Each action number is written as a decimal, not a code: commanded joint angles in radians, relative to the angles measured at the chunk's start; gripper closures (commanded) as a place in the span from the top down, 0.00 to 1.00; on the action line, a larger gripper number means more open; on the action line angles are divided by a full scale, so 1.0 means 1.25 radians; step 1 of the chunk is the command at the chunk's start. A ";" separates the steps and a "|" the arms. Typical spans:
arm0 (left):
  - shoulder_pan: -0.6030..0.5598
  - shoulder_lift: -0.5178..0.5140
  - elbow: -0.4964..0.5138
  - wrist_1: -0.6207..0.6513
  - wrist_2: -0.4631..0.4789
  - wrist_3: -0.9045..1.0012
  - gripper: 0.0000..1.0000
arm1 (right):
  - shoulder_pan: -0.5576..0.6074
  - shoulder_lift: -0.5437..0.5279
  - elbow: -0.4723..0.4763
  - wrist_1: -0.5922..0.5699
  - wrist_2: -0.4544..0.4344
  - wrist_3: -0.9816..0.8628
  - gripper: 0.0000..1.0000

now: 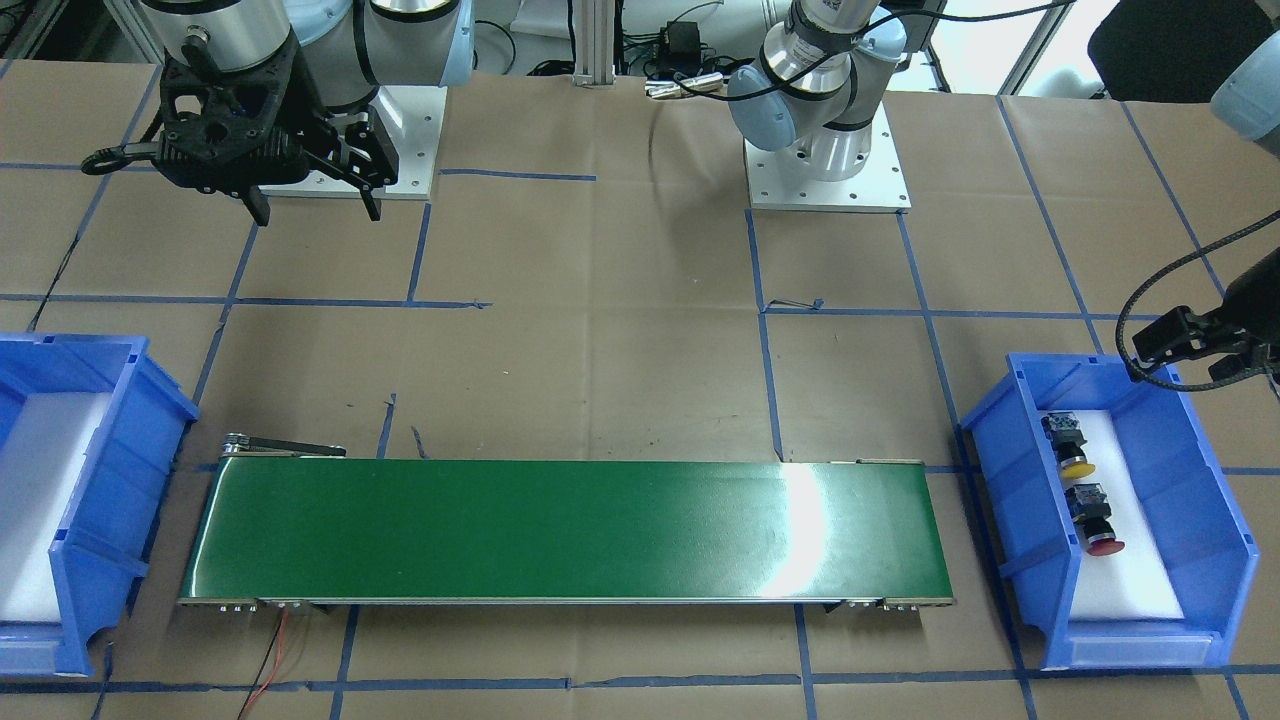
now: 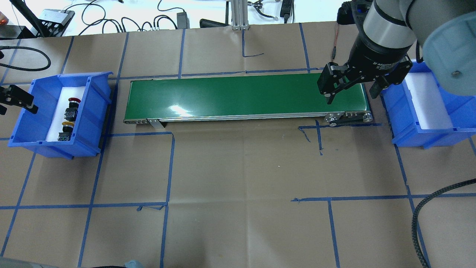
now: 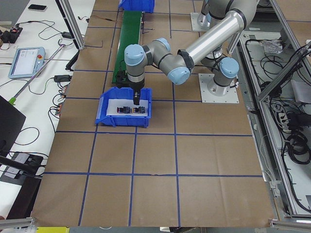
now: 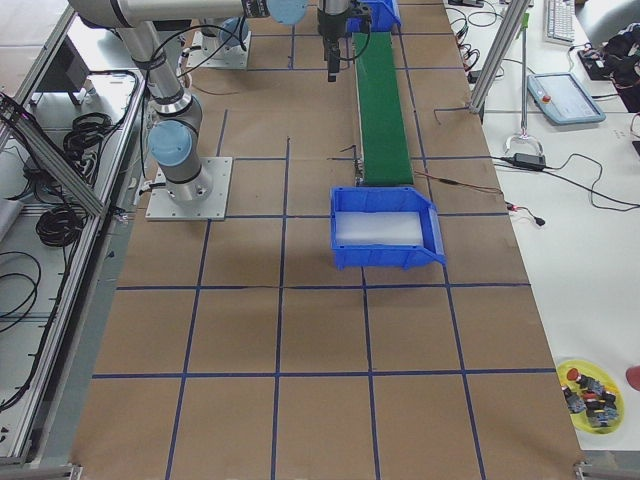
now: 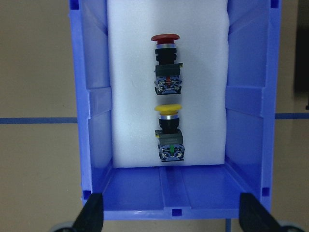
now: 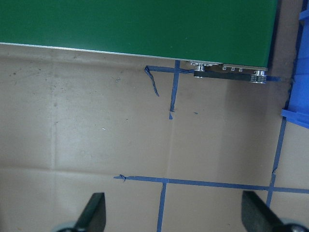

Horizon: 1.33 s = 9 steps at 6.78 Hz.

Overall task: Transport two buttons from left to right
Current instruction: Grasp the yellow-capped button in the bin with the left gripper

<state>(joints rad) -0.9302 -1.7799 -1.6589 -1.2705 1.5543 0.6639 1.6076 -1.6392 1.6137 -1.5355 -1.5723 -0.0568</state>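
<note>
1. Buttons are found lying on their sides, end to end, on the white foam pad (image 5: 135, 72) inside the blue bin (image 2: 93, 111) at the left of the overhead view.
2. In the left wrist view, the red button (image 5: 165, 63) is seen in the upper middle of the frame. The yellow button (image 5: 169, 133) lies just below it, with a small gap between them.
3. The left hand (image 5: 173, 215) is held above the bin's open end with its fingers spread wide, and nothing is gripped.
4. The right hand (image 2: 351, 96) is seen at the upper right of the overhead view. Its fingers are likewise spread apart and nothing is held.
5. In the right wrist view, brown worktop (image 6: 96, 121) with blue tape lines is shown, and the green conveyor belt (image 2: 241, 96) runs along the top of the frame.
6. A second blue bin (image 2: 416, 136) is placed just beside the belt's right end.
</note>
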 commanded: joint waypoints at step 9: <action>-0.003 -0.109 -0.212 0.372 -0.014 0.000 1.00 | 0.000 0.001 0.002 -0.001 0.001 0.000 1.00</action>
<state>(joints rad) -0.9348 -1.8864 -1.9208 -0.8341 1.5396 0.6641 1.6076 -1.6383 1.6157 -1.5369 -1.5709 -0.0555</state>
